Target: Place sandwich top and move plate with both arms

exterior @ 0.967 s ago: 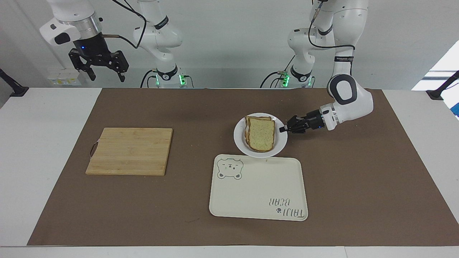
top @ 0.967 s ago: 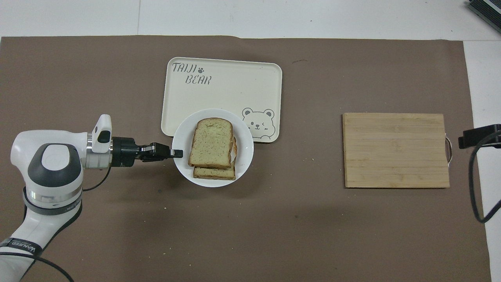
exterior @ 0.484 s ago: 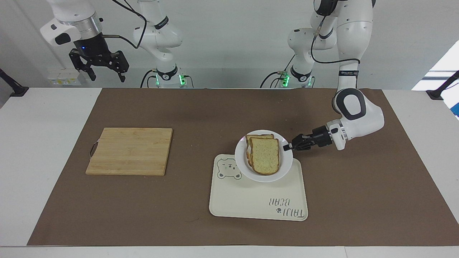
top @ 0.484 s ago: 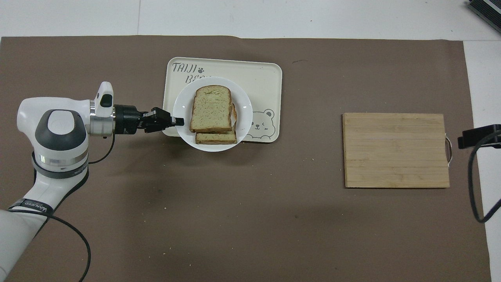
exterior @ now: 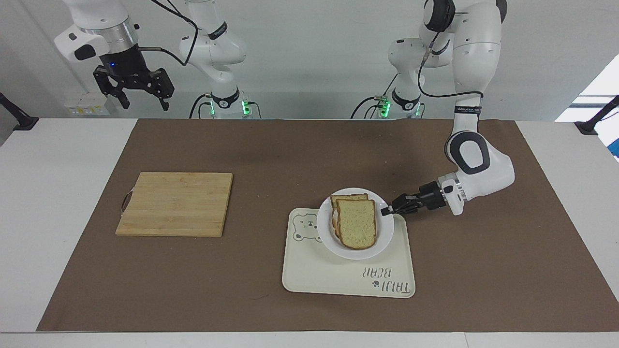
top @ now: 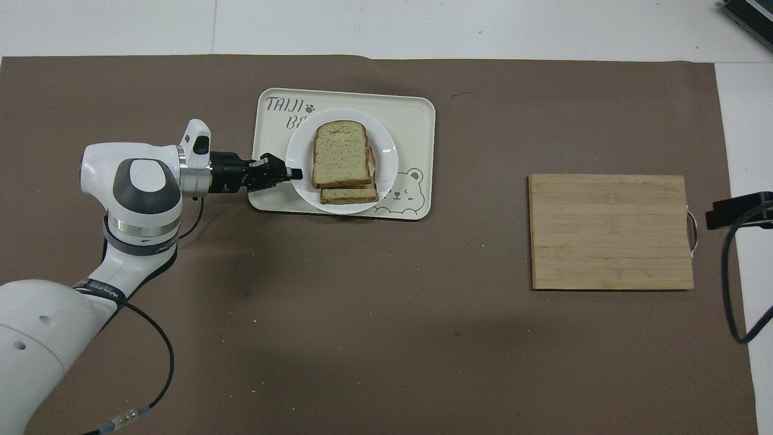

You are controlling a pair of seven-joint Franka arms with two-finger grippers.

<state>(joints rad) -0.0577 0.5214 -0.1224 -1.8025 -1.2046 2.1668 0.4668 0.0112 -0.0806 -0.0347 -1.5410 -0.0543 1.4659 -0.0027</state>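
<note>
The small white plate (exterior: 325,227) (top: 386,175) is over the cream tray (exterior: 338,278) (top: 413,118), its rim pinched by my left gripper (exterior: 385,210) (top: 296,174), which is shut on the edge toward the left arm's end of the table. I cannot tell whether the plate touches the tray. The sandwich top (exterior: 357,223) (top: 340,154), a speckled tan slice, lies on another slice on the plate. My right gripper (exterior: 145,104) waits open and empty, high over the right arm's end of the table.
A bamboo cutting board (exterior: 175,204) (top: 610,231) lies bare on the brown mat toward the right arm's end. The tray has a bear print and lettering. A few crumbs dot the mat between tray and board.
My left gripper has carried the plate with the sandwich away from the robots, from the mat to over the tray. The right arm has hardly moved.
</note>
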